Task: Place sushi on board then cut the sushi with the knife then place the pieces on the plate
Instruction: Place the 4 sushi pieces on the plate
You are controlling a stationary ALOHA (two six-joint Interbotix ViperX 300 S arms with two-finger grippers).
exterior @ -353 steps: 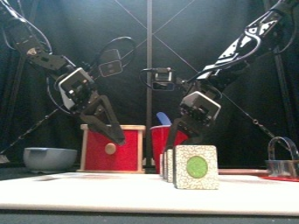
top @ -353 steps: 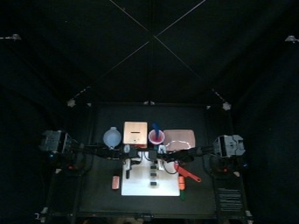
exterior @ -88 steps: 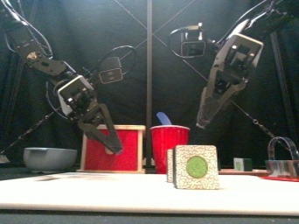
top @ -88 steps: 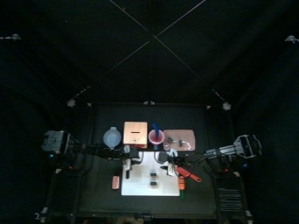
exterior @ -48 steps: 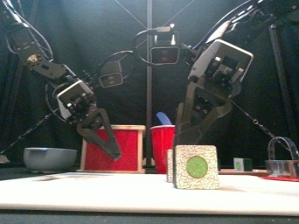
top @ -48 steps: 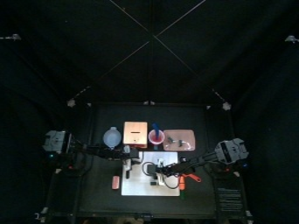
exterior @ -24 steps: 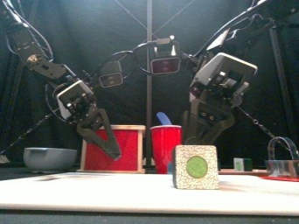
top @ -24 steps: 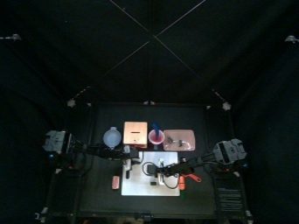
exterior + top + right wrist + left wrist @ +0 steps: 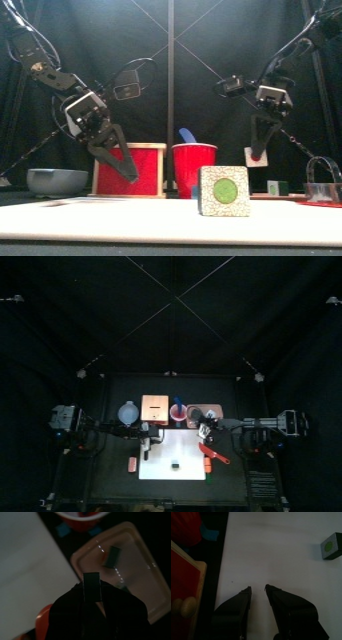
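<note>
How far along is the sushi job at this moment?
Done: cutting, it seems, since two pieces already lie on the pink tray. In hand: the right claw holds a third slice above that tray. Left: release it, then move the sushi block standing on the white cutting board. The left claw hangs open over the board.

1 sushi piece [image 9: 223,190] stands on the board [image 9: 120,222] (two other pieces in the tray [image 9: 137,577]).

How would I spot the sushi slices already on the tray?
Behind the white board's right side lies the pink tray. Two slices lie free on it; a third slice is shut in the right gripper above, and a block stands on the board.
</note>
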